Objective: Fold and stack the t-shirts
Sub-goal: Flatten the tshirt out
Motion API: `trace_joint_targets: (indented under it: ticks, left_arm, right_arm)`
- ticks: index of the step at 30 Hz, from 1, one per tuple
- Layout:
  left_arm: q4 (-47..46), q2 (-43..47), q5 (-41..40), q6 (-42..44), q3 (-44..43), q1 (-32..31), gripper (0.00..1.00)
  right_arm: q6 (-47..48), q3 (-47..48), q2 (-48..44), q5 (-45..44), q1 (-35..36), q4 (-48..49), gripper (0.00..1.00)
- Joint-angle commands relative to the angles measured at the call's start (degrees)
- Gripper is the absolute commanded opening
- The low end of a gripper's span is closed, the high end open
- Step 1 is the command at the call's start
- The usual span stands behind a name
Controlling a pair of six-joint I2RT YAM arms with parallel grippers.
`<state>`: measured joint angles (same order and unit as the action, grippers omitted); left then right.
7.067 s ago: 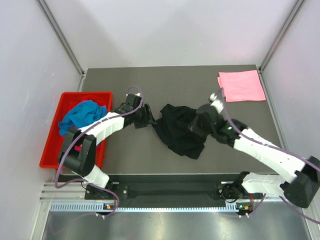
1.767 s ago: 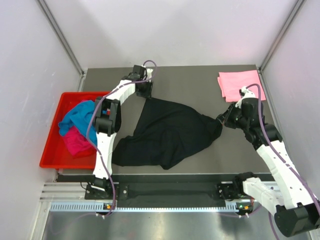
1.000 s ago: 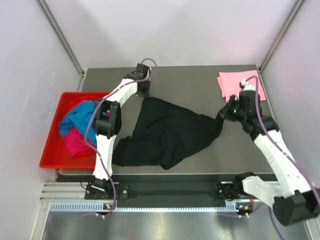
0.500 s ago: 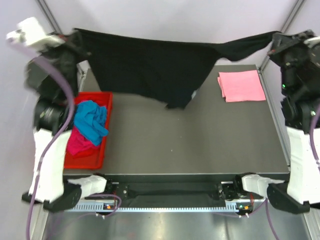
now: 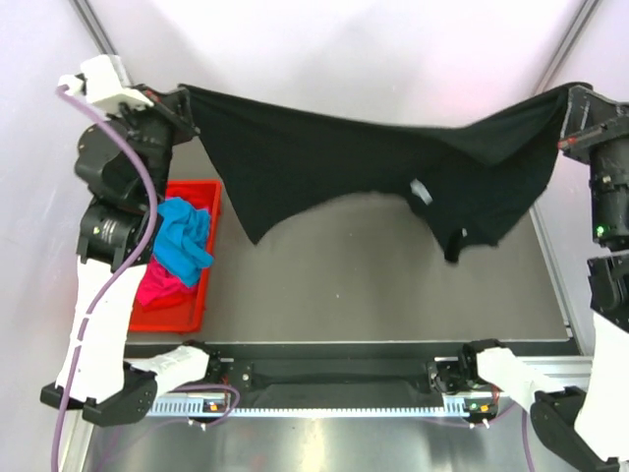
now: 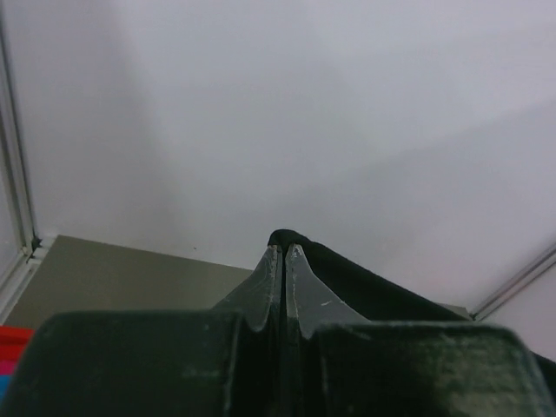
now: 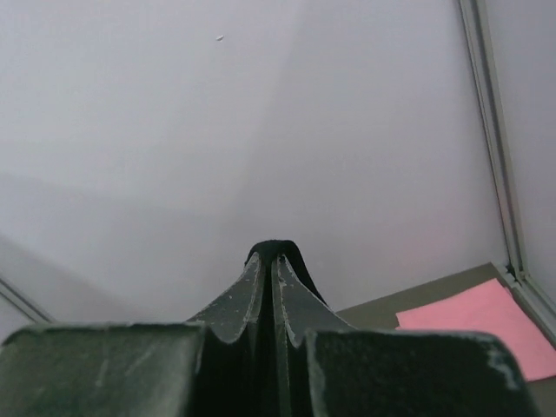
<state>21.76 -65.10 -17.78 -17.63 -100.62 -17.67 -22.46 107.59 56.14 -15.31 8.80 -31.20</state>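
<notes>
Soft black cloth t-shirt point(image 5: 364, 162) w/ white neck label strung in air over grey table point(image 5: 373, 285), 10 to 2 o'clock. Left gripper point(image 5: 180, 101) clenched on corner at 10, right gripper point(image 5: 567, 116) clenched on corner at 2. Risk: slip from thin pinch, drop in heap; skewed lay if lowered unevenly.

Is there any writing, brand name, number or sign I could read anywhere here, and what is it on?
No text is readable in any view.
The white neck label on the black t-shirt: too small to read, if it carries print at all.
The red tray and the pink cloth: no print shows.
</notes>
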Motion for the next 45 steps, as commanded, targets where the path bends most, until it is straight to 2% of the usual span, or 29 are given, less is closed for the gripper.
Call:
trace_joint_targets:
  ticks: [1, 6, 13, 16, 19, 23, 27, 29, 32, 35, 40, 45]
  left_arm:
    - [-1.46, -1.94, 3.54, -1.45, 0.24, 0.27, 0.00]
    - [-2.77, -8.71, 1.97, 0.66, -0.63, 0.36, 0.00]
    - [-8.83, -18.47, -2.07, 2.25, -5.37, 1.06, 0.00]
    - [-9.01, -19.19, -2.26, 1.90, -7.31, 1.06, 0.00]
    - [-11.37, -16.22, -1.56, 1.54, -4.96, 1.06, 0.00]
    - [-13.06, -10.67, -2.17, 0.93, -1.16, 0.97, 0.00]
    - [-12.79, -4.43, 2.82, -1.52, 1.73, 0.97, 0.00]
    - [-12.88, 0.22, 5.37, -4.25, 5.33, 0.97, 0.00]
    - [-12.97, 6.55, 5.74, -6.89, 11.83, 0.97, 0.00]
    - [-12.71, 12.00, 9.86, -9.08, 16.50, 0.97, 0.00]
    - [-8.33, 17.54, 16.46, -14.71, 16.51, 0.97, 0.00]
    - [-4.71, 17.82, 16.99, -13.84, 14.58, 0.97, 0.00]
  right_arm:
    - [5.48, 3.50, 7.29, 4.75, -0.80, -3.24, 0.00]
    - [7.60, 8.15, 17.31, 5.64, -1.41, -5.89, 0.00]
    - [4.89, 9.64, 24.18, 13.11, -6.86, 2.90, 0.00]
    - [5.66, 15.62, 27.00, 12.85, -7.83, 2.29, 0.00]
    - [6.90, 19.75, 26.92, 11.88, -8.18, 1.24, 0.00]
    - [7.25, 20.38, 22.27, 10.83, -8.36, -0.44, 0.00]
    - [7.78, 17.31, 13.33, 10.22, -8.36, -2.45, 0.00]
    - [6.29, 12.24, 9.27, 7.59, -8.36, -4.74, 0.00]
    - [3.39, 6.78, 1.80, -1.28, -8.36, -9.39, 0.00]
    - [4.00, 5.44, -4.18, -4.99, -8.36, -12.56, 0.00]
    - [2.25, 5.97, -12.01, -9.99, -8.36, -16.43, 0.00]
    - [3.65, 8.68, -12.11, -13.24, -8.36, -19.16, 0.00]
